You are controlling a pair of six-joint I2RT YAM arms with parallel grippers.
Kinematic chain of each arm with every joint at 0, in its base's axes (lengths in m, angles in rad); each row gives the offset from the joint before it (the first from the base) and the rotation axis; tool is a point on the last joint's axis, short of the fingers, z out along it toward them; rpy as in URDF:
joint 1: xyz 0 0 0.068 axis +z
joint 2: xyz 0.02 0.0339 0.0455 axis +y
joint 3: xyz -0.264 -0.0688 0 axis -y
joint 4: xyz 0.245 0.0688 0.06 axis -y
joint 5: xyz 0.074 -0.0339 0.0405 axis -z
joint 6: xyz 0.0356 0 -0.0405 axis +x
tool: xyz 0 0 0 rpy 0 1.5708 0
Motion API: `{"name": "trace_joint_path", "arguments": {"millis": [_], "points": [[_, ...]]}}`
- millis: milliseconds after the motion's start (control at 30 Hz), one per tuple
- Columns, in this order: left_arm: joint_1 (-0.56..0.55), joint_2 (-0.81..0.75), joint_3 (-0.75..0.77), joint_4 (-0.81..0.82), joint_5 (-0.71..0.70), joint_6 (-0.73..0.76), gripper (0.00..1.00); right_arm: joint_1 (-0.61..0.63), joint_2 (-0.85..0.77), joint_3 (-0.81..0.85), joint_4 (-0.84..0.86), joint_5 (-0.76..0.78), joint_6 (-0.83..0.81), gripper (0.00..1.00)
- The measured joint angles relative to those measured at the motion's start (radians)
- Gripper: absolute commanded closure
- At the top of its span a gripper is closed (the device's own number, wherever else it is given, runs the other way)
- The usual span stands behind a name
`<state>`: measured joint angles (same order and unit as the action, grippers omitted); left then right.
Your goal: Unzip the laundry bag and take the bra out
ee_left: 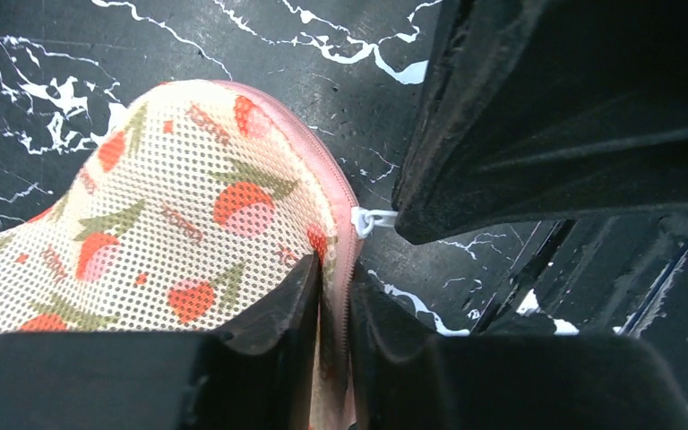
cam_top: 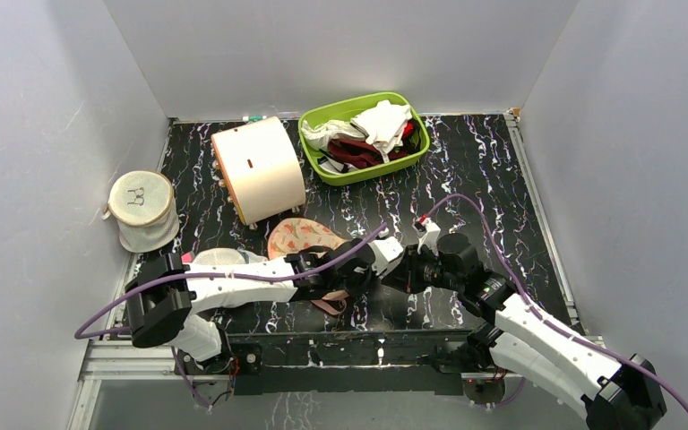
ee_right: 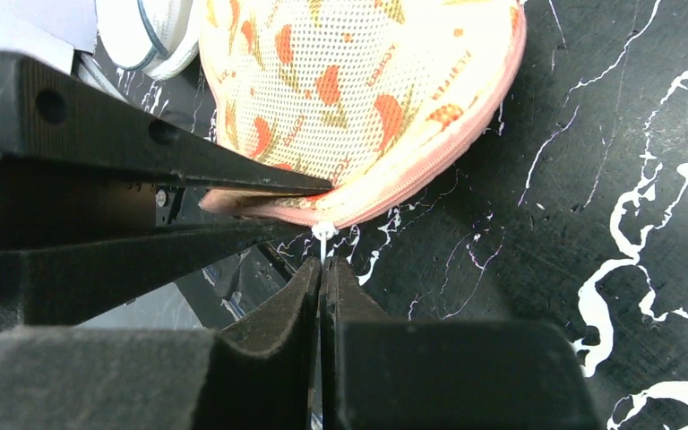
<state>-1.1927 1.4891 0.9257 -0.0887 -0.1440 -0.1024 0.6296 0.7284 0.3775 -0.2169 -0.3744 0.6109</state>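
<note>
The laundry bag [cam_top: 297,236], a flat peach case with red and green print, lies near the front middle of the table. My left gripper [cam_top: 340,287] is shut on its pink zip edging; in the left wrist view the fingers [ee_left: 333,269] pinch the edge of the laundry bag [ee_left: 188,206]. The white zip pull [ee_left: 369,219] sticks out from the edging. My right gripper [ee_right: 322,264] is shut on that zip pull [ee_right: 324,231], right against the laundry bag [ee_right: 358,81]. From above, the right gripper [cam_top: 385,276] meets the left one at the bag's near end. The bra is hidden.
A green tub [cam_top: 417,157] of white and dark red cloths stands at the back. A smooth cream-white drum lies left of it. A round white mesh pouch [cam_top: 143,210] leans by the left wall. Grey walls close in three sides.
</note>
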Motion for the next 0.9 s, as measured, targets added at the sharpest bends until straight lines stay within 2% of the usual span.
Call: {"name": "trace_joint_path", "arguments": {"millis": [133,467,833,900], "points": [[-0.005,-0.003,0.0,-0.001,-0.006,0.018,1.0,0.0,0.006,0.002,-0.002,0.006,0.001,1.0],[-0.004,-0.077,-0.058,0.011,-0.013,0.077,1.0,-0.002,0.021,0.013,-0.043,0.135,0.042,1.0],[-0.004,-0.156,-0.17,0.078,0.061,0.063,1.0,-0.025,0.035,0.011,-0.048,0.216,0.07,1.0],[-0.004,-0.156,-0.176,0.081,0.066,0.052,0.93,-0.03,0.047,0.011,-0.048,0.214,0.067,1.0]]}}
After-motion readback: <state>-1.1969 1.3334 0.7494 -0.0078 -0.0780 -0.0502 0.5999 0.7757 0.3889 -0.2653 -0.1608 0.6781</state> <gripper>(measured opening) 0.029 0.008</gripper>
